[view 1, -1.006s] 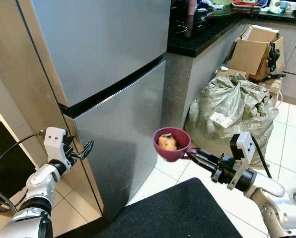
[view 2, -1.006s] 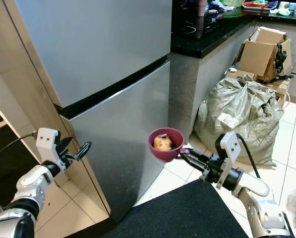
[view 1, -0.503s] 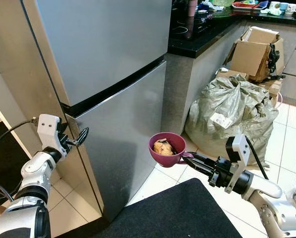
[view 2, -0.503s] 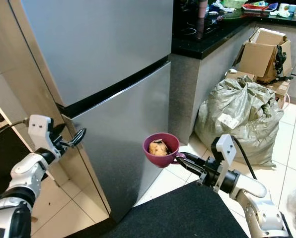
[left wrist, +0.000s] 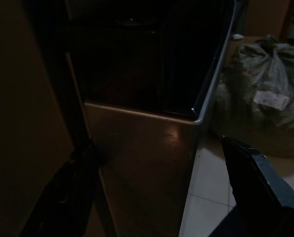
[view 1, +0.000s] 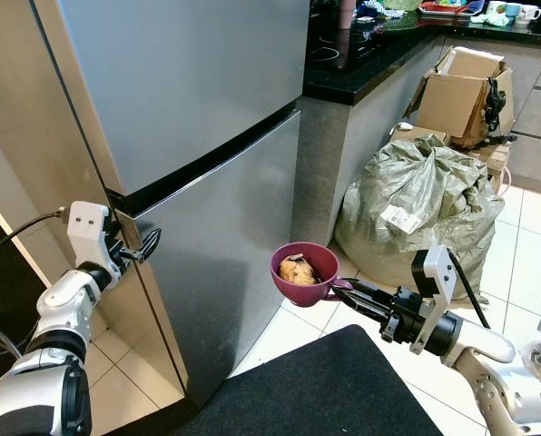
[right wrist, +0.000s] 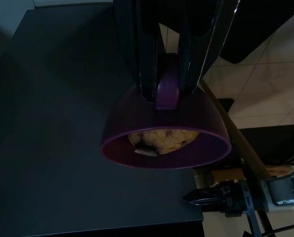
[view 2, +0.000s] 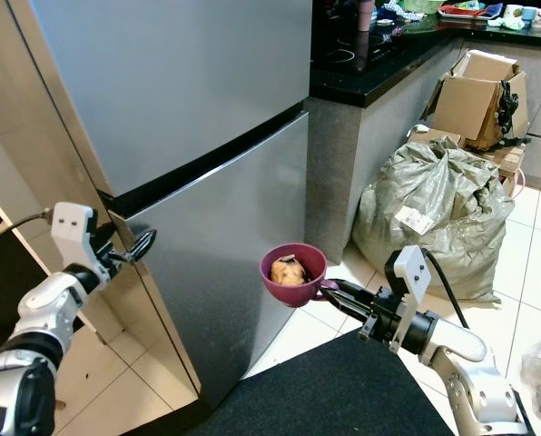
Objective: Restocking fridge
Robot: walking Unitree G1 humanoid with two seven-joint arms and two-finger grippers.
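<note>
— Kitchen floor with pale tiles [view 1: 293, 327], is that where you are standing?

— Yes. A tall grey fridge [view 1: 198, 136] is right in front of me. Its doors are shut. Beside it is a black countertop [view 1: 370, 64], and below that sit a big stuffed sack [view 1: 425, 200] and some cardboard boxes [view 1: 466, 86].

— What is your right gripper [view 1: 350, 289] doing?

— Its two black fingers are squeezed tight on the handle of a purple cup [view 1: 304, 271]. I hold the cup out in the air, low down, near the fridge's lower door. It does not touch the door.

— Is something in the cup?

— Yes, a brownish lump of food [view 1: 298, 270]. I cannot tell just what it is.

— And your left gripper [view 1: 146, 246]?

— It is up at the left edge of the fridge, close to the dark gap between the top door and the bottom door. Its fingers are wide apart. In my left wrist view it is very dark, and the fingers [left wrist: 255, 182] show with a gap between them. It holds nothing.

— What does your right wrist camera add?

— It looks from behind the handle. It shows the fingers [right wrist: 142, 59] on each side of it, and the food [right wrist: 162, 140] lying inside the cup [right wrist: 166, 133].
</note>
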